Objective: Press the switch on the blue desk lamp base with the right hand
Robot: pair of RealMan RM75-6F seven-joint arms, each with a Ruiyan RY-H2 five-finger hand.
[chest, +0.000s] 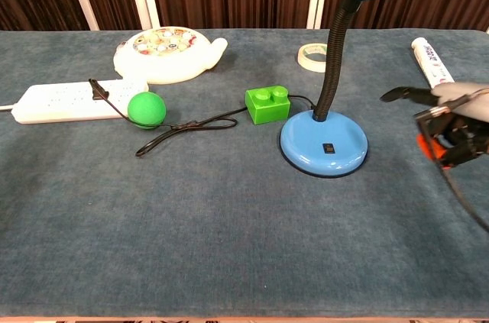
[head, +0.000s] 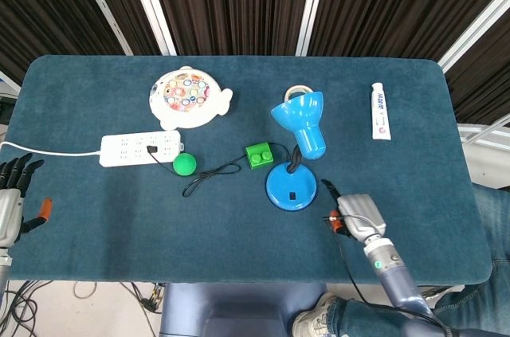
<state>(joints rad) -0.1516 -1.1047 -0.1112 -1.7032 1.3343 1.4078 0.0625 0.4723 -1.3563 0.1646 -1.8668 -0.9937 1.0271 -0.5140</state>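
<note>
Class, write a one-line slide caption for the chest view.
Right hand hovers beside the blue desk lamp base, not yet touching its switch.

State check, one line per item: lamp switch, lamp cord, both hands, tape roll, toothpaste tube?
Lamp switch: untouched.
Lamp cord: plugged into power strip.
Right hand: beside the blue lamp base, not touching, holding nothing.
Left hand: at table edge, fingers apart, holding nothing.
Tape roll: lying flat.
Toothpaste tube: lying flat.
</note>
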